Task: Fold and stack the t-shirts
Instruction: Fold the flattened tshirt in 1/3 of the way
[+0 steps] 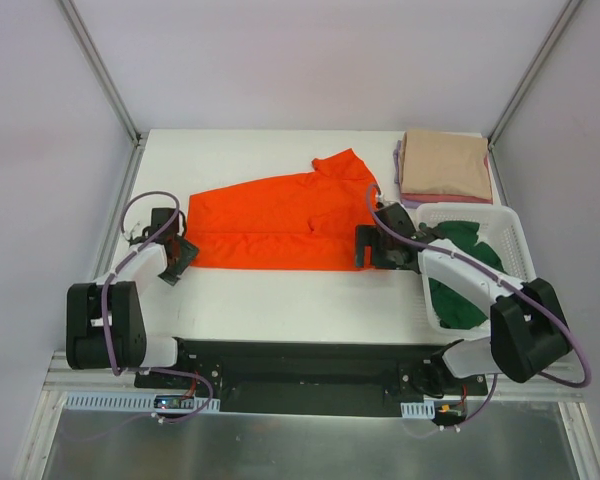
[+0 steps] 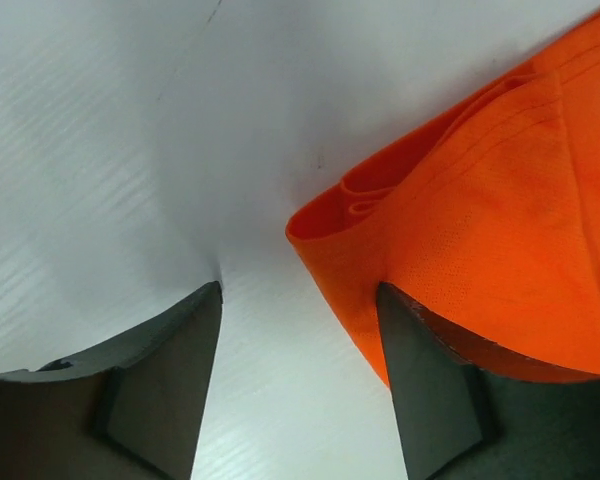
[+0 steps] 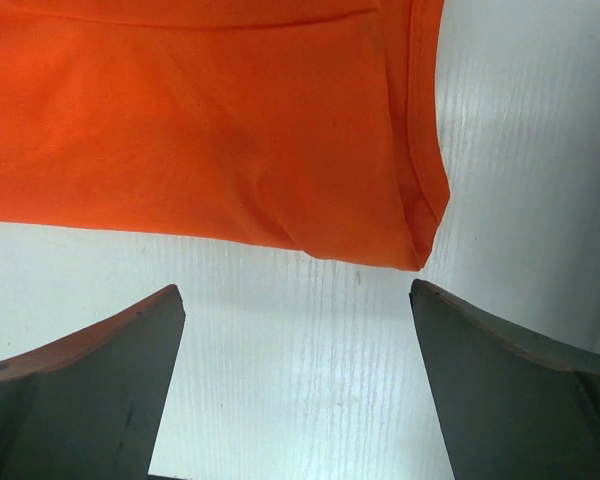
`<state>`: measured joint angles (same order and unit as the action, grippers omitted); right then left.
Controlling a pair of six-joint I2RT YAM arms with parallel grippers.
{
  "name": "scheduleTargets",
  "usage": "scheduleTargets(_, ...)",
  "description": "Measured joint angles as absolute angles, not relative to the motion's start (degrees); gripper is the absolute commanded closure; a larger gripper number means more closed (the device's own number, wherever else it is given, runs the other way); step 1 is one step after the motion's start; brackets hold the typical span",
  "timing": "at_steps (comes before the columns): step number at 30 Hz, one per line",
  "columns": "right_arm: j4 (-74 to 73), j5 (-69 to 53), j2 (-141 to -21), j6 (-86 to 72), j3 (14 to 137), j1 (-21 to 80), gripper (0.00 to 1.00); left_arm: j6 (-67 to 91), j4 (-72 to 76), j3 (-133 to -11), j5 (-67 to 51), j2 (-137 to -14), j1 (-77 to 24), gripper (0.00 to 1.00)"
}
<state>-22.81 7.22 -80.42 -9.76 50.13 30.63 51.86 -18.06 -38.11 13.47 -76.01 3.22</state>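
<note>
A bright orange t-shirt (image 1: 270, 228) lies flat on the white table, folded into a long band with one sleeve sticking up toward the back. My left gripper (image 1: 179, 256) (image 2: 300, 292) stands open at the shirt's left end; bare table shows between its jaws, and one finger (image 2: 430, 380) overlaps the cloth's corner (image 2: 480, 230). My right gripper (image 1: 364, 248) (image 3: 295, 290) is open just off the right end, with the orange hem (image 3: 210, 130) ahead of its fingertips and nothing held. A dark green t-shirt (image 1: 458, 272) lies in the basket. A folded beige t-shirt (image 1: 444, 163) tops a stack at the back right.
The white slatted basket (image 1: 512, 232) stands on the right, with my right arm reaching across it. Pink and lilac edges (image 1: 450, 199) show under the beige shirt. The table's back edge meets the wall behind the stack.
</note>
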Motion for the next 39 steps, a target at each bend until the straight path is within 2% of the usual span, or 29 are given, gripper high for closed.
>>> scheduleTargets(2,-22.2,7.5,-79.2,-11.6,48.8,30.7,0.01,51.9,-17.5,-38.1,12.9,-78.1,3.5,0.57)
scheduleTargets(5,-20.8,8.1,-77.6,-15.0,46.7,31.1,0.04,52.4,-16.4,-38.5,12.6,-79.1,3.5,0.67)
scheduleTargets(9,-19.9,8.9,-76.9,-18.0,45.1,31.9,0.06,53.1,-15.6,-39.0,12.6,-80.6,4.3,1.00)
scheduleTargets(13,-19.7,10.2,-76.9,-19.3,45.1,32.2,0.07,53.3,-14.8,-40.6,12.2,-83.0,6.2,1.00)
scheduleTargets(21,-19.7,11.2,-78.8,-20.3,45.1,32.2,0.23,53.2,-13.8,-41.4,12.1,-84.1,8.0,1.00)
scheduleTargets(30,-21.2,14.8,-88.1,-20.3,47.2,31.5,0.27,53.2,-13.8,-41.4,12.0,-84.0,9.1,1.00)
scheduleTargets(39,-21.5,16.4,-89.6,-20.0,48.9,28.9,0.30,53.2,-13.9,-41.4,12.0,-84.0,9.9,1.00)
